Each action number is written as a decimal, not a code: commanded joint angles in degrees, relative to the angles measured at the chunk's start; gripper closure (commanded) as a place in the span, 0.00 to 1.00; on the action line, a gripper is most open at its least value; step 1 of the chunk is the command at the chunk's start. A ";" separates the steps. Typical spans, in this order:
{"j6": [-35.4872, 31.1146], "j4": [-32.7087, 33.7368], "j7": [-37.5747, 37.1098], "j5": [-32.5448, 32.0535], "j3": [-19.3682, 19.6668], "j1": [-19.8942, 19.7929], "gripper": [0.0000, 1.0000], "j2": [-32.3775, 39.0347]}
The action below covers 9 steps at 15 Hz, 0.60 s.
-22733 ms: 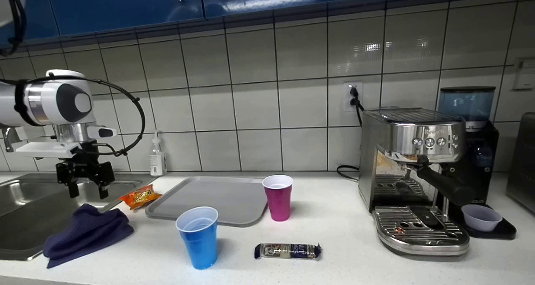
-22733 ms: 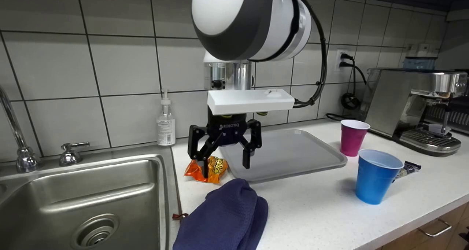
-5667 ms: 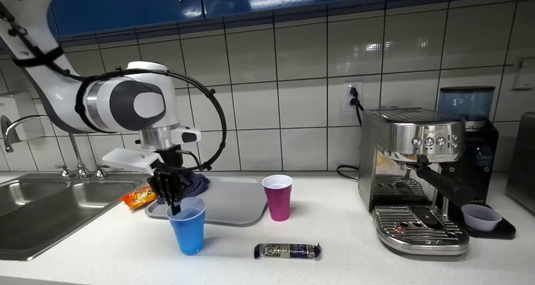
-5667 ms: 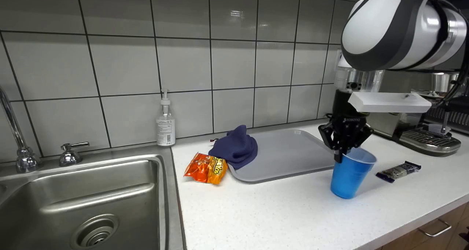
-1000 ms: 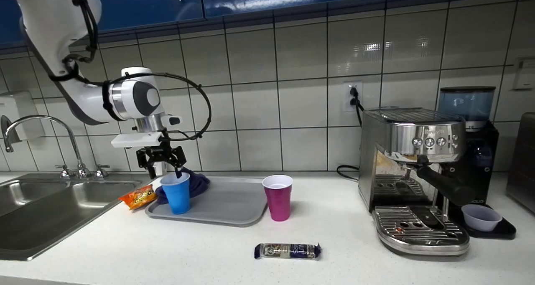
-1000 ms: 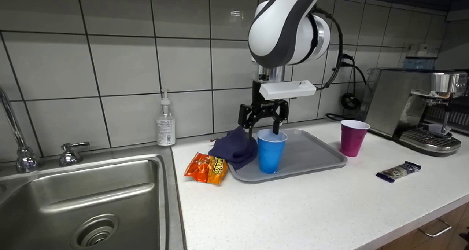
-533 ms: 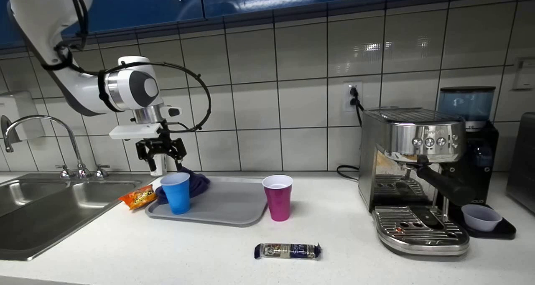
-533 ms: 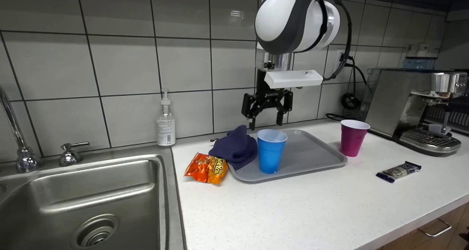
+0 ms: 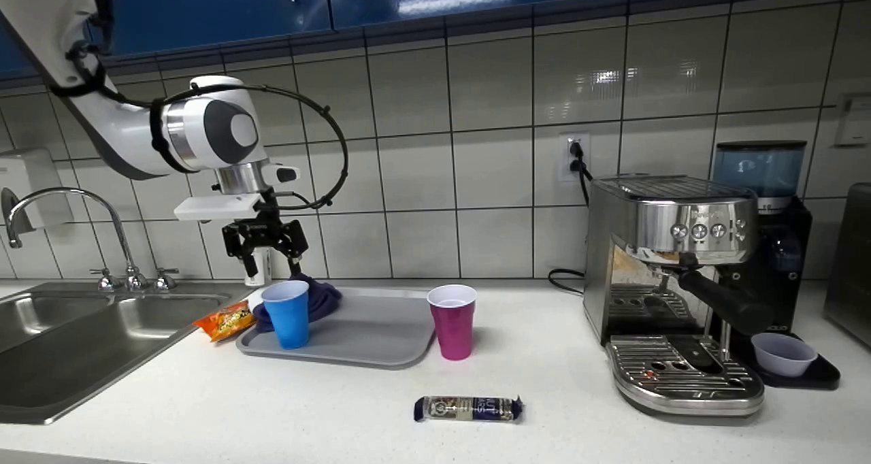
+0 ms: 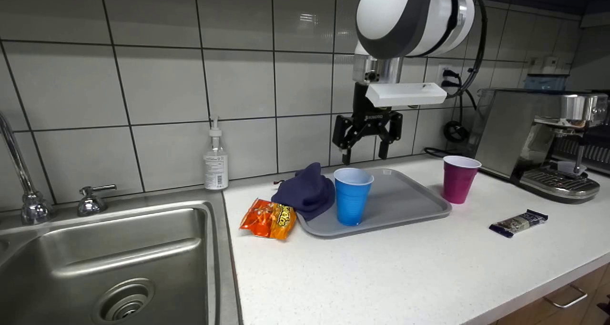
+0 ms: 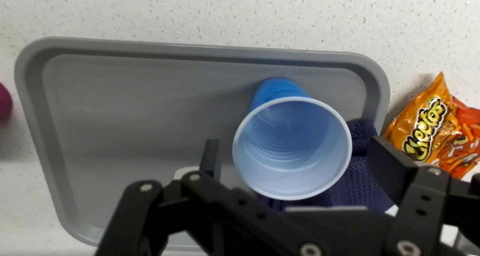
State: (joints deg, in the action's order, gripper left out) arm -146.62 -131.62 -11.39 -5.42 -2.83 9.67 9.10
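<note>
Tiled wall [image 10: 167,86]: pale with dark joints, rising behind your claw [image 10: 364,155].
Counter [image 10: 381,272]: speckled white, spread below the claw.
Claw: you have its fingers [image 11: 392,167] spread wide, apart from everything beneath.
Blue cup [image 10: 352,198]: upright on the gray tray [image 10: 400,191], below your claw; bright blue outside, pale and ribbed within, white-rimmed, its mouth showing between your fingers in the wrist view.
Navy towel [image 10: 305,191]: bunched beneath one finger, close beside the cup and partly on the tray; whether the two touch, you cannot tell.
Snack bag [image 10: 268,219]: orange Cheetos, past that same finger, just beside the tray.
Magenta cup [image 10: 460,179]: off past the opposite finger, near the tray's far end.
Wrapped bar [image 9: 468,408]: lying flat, farther from the claw on the magenta cup's side.
Espresso machine [image 9: 656,280]: well apart from the claw, beyond the magenta cup.
Sink [image 10: 143,239]: beyond the snack bag.
</note>
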 commanded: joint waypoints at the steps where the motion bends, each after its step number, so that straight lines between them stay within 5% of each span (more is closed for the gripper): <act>1: 0.36 -4.84 -0.38 1.14 -0.19 -1.64 0.00 -4.61; 9: 0.48 -9.94 -0.17 4.78 1.33 -4.86 0.00 -7.08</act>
State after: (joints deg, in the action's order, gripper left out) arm -146.63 -138.92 -11.39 -1.83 -1.61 6.34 4.74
